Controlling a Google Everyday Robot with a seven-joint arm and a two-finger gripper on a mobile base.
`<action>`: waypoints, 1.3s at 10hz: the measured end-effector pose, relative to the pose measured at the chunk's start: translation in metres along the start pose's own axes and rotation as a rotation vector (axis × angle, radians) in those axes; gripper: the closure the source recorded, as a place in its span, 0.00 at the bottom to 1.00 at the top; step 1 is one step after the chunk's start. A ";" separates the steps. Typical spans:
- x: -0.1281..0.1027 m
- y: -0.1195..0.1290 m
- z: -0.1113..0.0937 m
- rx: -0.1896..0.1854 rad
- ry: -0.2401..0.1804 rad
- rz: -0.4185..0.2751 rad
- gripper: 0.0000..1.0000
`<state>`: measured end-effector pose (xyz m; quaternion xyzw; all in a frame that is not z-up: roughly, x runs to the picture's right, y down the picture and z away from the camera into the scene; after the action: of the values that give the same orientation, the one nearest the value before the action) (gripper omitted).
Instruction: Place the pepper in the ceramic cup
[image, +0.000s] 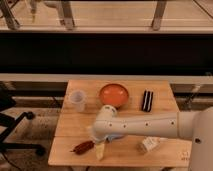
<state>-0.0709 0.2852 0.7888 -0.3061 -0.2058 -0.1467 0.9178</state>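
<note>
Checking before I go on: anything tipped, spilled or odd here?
The white bottle seems to lie on its side at front right. No spill visible. The gripper is beside the pepper; the ceramic cup stands upright.

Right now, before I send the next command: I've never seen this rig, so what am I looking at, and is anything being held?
There is one picture, from a single camera looking down at a wooden table from its near side. The big white tube coming in from the right is the robot's arm. Its gripper hangs down at the arm's end, low over the table's near edge.

The pepper, small and dark red, lies right beside the gripper. I cannot tell whether it is gripped. The ceramic cup stands empty at the far side, apart from the arm. Next to the cup is an orange bowl, then a dark flat object. A small white object lies near the front edge.
</note>
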 end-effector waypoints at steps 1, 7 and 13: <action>0.000 0.000 0.000 0.001 0.000 0.002 0.07; 0.002 -0.004 0.002 0.006 -0.003 0.011 0.07; 0.003 -0.006 0.003 0.009 -0.008 0.017 0.10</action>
<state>-0.0718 0.2820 0.7957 -0.3046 -0.2074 -0.1367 0.9195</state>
